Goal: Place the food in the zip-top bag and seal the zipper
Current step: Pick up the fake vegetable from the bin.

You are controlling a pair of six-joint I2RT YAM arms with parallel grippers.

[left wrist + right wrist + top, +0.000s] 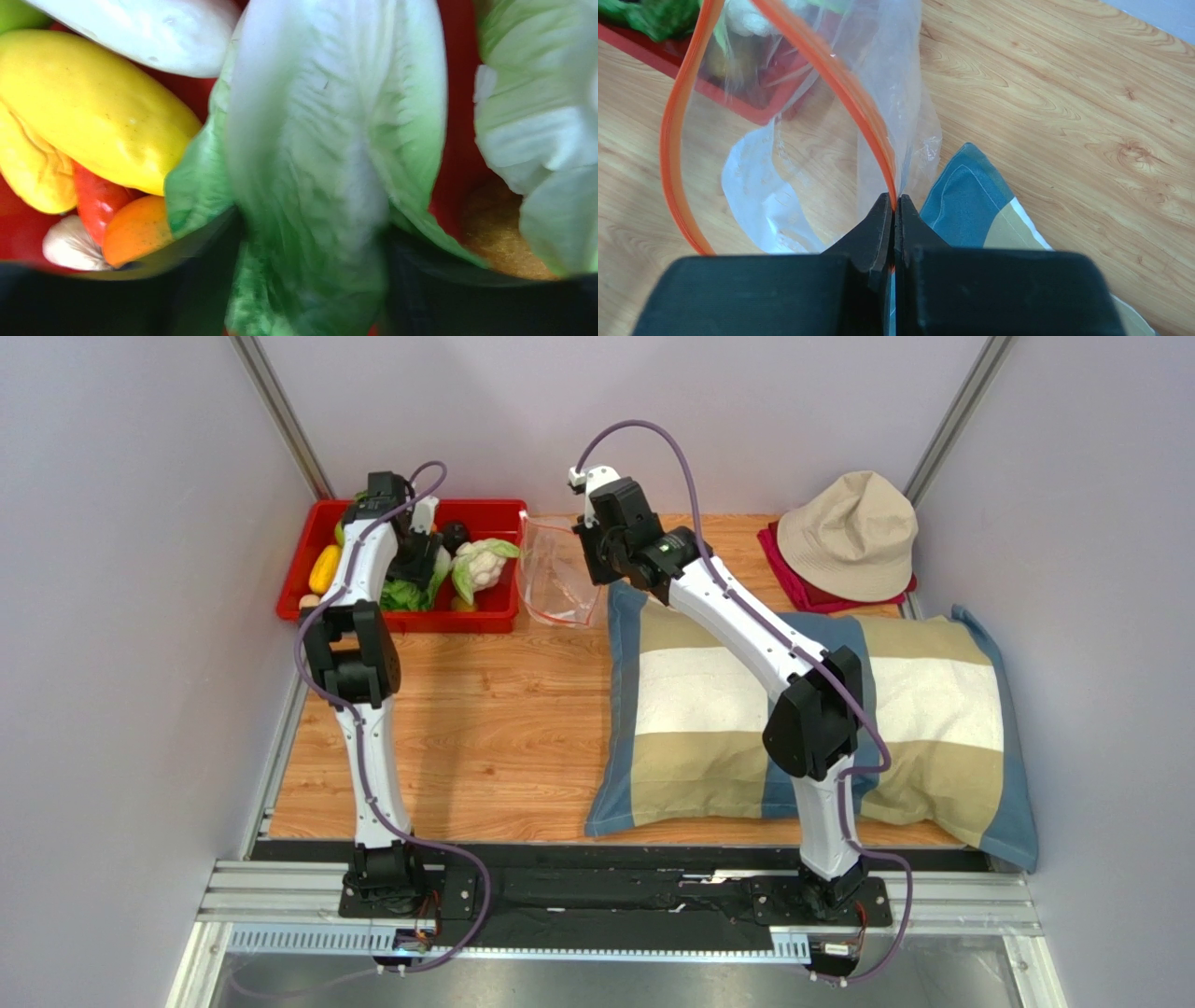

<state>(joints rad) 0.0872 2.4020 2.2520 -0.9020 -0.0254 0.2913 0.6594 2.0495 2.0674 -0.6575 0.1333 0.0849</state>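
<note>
My left gripper (417,560) is down in the red tray (484,511) among the food. In the left wrist view its jaws (309,280) close on a leafy green lettuce (330,140), which fills the gap between them and is blurred. Beside it lie a yellow pepper (91,105), an orange piece (137,227) and a white piece (140,28). The cauliflower (484,563) sits in the tray's right part. My right gripper (894,203) is shut on the orange-red zipper (829,77) of the clear zip-top bag (558,574), holding its mouth open in a loop beside the tray.
A checked pillow (912,714) covers the right half of the wooden table, its corner under the right gripper (976,210). A beige hat (849,532) lies on a red cloth at the back right. Grey walls close in both sides.
</note>
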